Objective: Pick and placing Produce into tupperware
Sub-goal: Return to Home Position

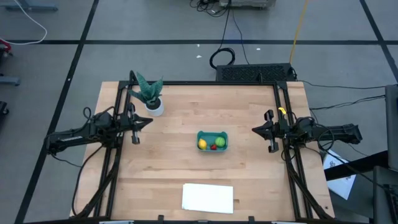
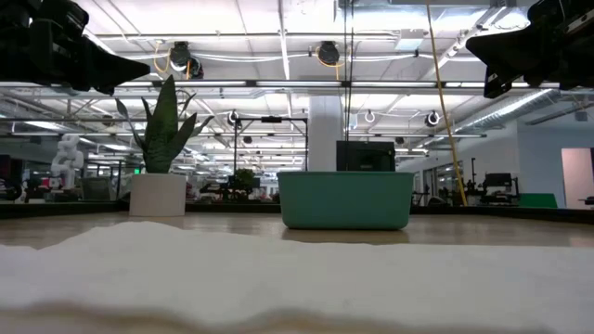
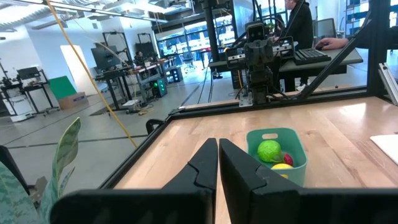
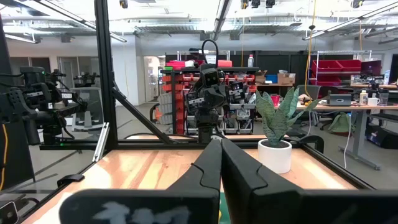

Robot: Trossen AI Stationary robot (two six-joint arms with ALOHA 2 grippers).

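The teal tupperware stands near the table's middle; it also shows in the low view and the left wrist view. Inside it lie the produce: a yellow lemon, a green ball and a red strawberry bit. The left wrist view shows the ball, lemon and strawberry too. My left gripper hovers shut at the table's left side, pointing toward the tub. My right gripper hovers shut at the right side. Neither holds anything.
A spiky green plant in a white pot stands at the far left, close to my left gripper. A flat white sheet lies near the front edge. A black frame rims the table. A person sits at a desk beyond the table.
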